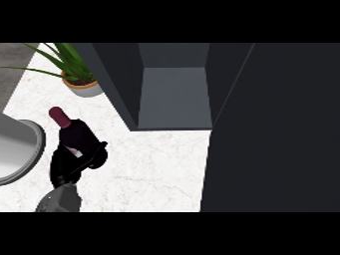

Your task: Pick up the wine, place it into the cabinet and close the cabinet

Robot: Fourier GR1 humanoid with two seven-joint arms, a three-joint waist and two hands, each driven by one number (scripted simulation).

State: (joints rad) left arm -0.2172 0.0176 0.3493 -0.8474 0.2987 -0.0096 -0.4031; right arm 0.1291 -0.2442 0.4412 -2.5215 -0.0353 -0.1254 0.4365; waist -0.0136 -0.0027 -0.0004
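Note:
The wine bottle (73,130) is dark with a deep red cap and stands tilted over the white counter, left of the cabinet. My left hand (78,158) is curled round the bottle's lower part and hides its base, with its grey forearm coming up from the lower edge. The dark cabinet (174,94) stands open at the centre, its grey shelf bare. Its door (283,129) swings out towards me and fills the right side of the view. The bottle is a short way left of the cabinet's opening. My right hand does not show.
A thick grey cylinder (7,149) crosses the left edge, close beside the bottle. A potted green plant (81,82) stands at the back, left of the cabinet's side wall. White marble counter (150,164) lies between the hand and the door.

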